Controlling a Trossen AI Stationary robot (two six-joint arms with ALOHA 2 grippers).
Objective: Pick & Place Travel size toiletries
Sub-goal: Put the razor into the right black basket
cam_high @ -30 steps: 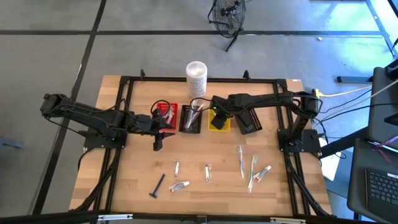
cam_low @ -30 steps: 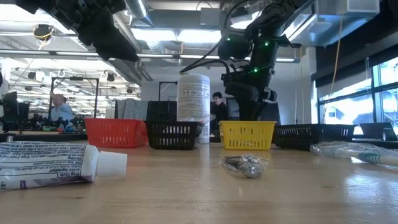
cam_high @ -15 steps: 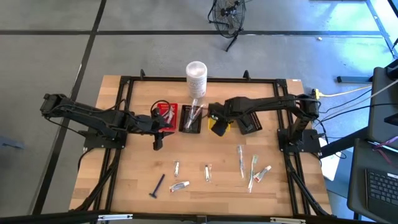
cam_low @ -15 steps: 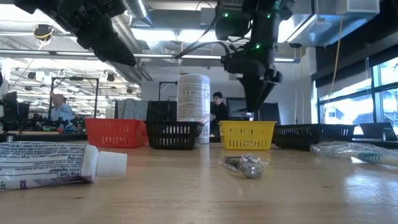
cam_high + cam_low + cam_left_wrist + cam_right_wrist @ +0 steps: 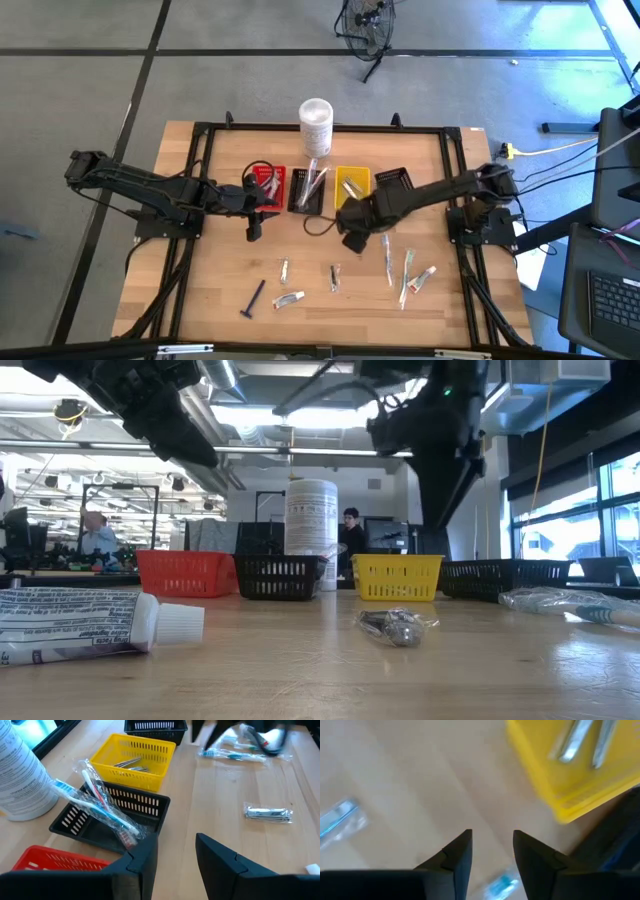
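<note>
Now the right end effector [image 5: 352, 240], fingers apart and empty, hovers over the bench [image 5: 320, 300], and the next move, I judge, is reaching toward the small silvery piece at its seven o'clock.

The wooden table [image 5: 200, 290] carries, along its far middle, a red basket [image 5: 270, 183], a black basket [image 5: 306, 191], a yellow basket [image 5: 352, 183] and a second black basket [image 5: 396, 183] in a row, with a tall white container [image 5: 315, 125] just behind them. Nearer lie a dark blue razor [image 5: 253, 298], white tubes [image 5: 289, 298], a small silvery piece [image 5: 334, 277] and, to the right, wrapped toothbrushes [image 5: 387, 258].
</note>
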